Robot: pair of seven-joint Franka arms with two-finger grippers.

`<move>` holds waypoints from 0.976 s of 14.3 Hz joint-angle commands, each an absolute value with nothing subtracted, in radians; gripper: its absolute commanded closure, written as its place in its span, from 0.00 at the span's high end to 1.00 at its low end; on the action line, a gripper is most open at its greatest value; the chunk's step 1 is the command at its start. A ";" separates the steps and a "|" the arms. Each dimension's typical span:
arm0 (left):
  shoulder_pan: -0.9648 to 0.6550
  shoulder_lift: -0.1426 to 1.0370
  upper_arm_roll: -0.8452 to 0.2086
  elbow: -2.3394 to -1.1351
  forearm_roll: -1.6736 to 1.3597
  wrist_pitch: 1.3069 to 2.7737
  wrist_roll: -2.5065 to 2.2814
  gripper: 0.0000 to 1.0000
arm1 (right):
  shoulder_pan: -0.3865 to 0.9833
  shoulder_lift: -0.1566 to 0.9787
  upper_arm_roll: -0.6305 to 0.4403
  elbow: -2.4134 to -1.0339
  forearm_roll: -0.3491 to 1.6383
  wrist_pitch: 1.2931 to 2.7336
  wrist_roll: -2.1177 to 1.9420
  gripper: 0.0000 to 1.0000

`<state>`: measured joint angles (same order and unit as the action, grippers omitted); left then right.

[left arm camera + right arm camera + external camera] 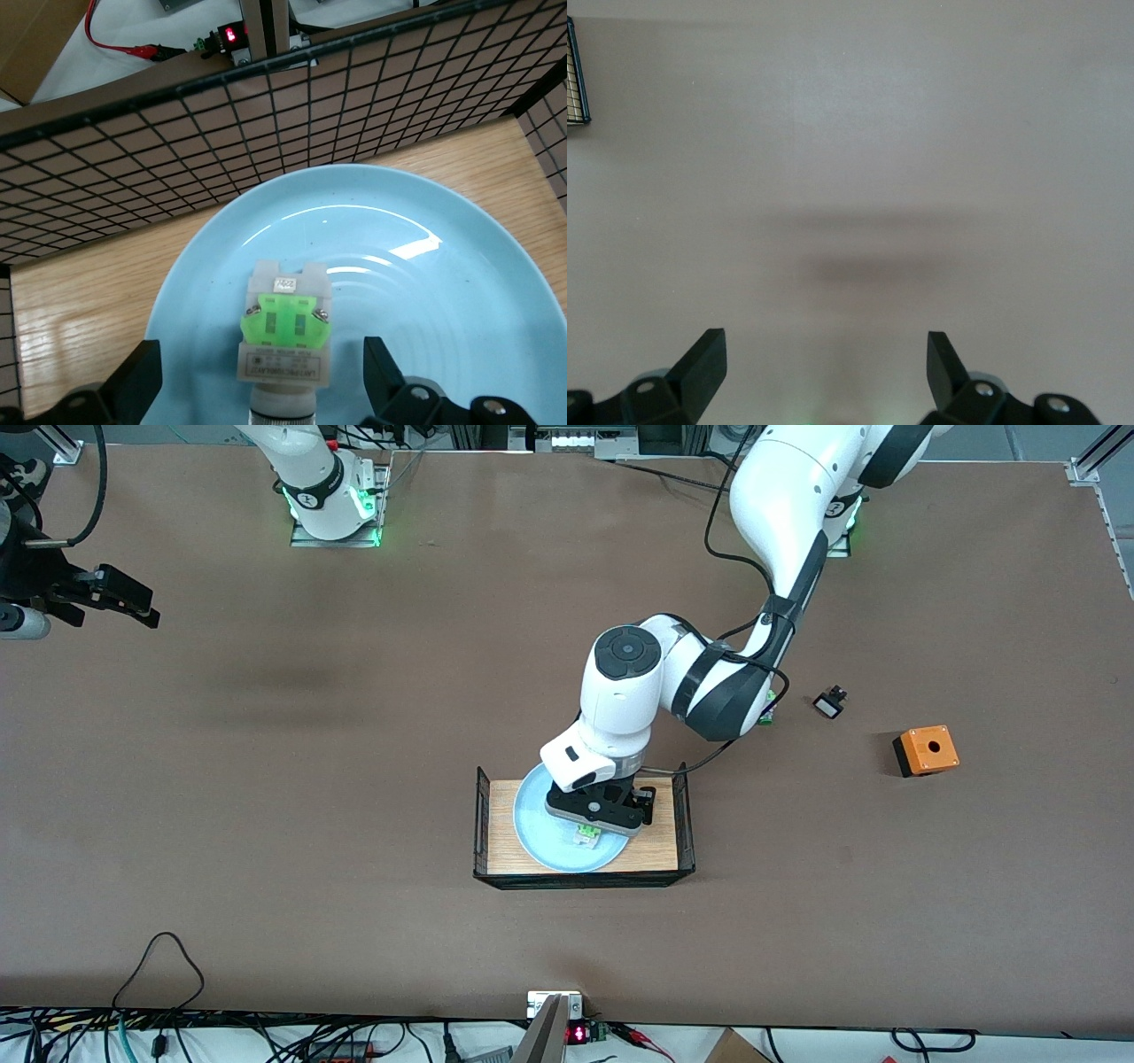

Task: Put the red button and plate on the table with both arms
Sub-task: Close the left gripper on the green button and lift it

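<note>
A light-blue plate (pixel 539 825) (pixel 443 292) lies in a small wooden tray (pixel 657 852) on the brown table (pixel 354 797). On the plate rests the red button (pixel 586 834) (pixel 283 332), showing a whitish body and green block; its cap is hidden. My left gripper (pixel 590 829) (pixel 261 354) is low over the plate and open. One finger stands on each side of the button, apart from it. My right gripper (pixel 133 607) (pixel 824 354) waits open over bare table at the right arm's end.
Black mesh walls (pixel 266 115) close the tray's ends. Toward the left arm's end of the table are an orange box with a hole (pixel 926 750), a small black-and-white part (pixel 830 703) and a green-tinted piece (pixel 769 713) half hidden under the left arm.
</note>
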<state>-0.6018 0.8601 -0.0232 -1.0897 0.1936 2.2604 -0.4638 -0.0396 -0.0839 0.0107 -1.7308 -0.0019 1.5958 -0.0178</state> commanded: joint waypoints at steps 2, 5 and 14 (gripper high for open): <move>-0.620 0.877 -0.009 -1.052 0.221 2.267 -0.489 0.83 | -0.048 -0.074 0.012 -1.710 -0.006 1.578 -0.029 1.00; -0.620 0.877 -0.011 -1.054 0.221 2.269 -0.492 0.66 | -0.048 -0.074 0.012 -1.710 -0.006 1.580 -0.029 1.00; -0.617 0.825 -0.015 -1.054 0.207 2.241 -0.495 0.28 | -0.054 -0.072 0.012 -1.710 -0.006 1.586 -0.029 1.00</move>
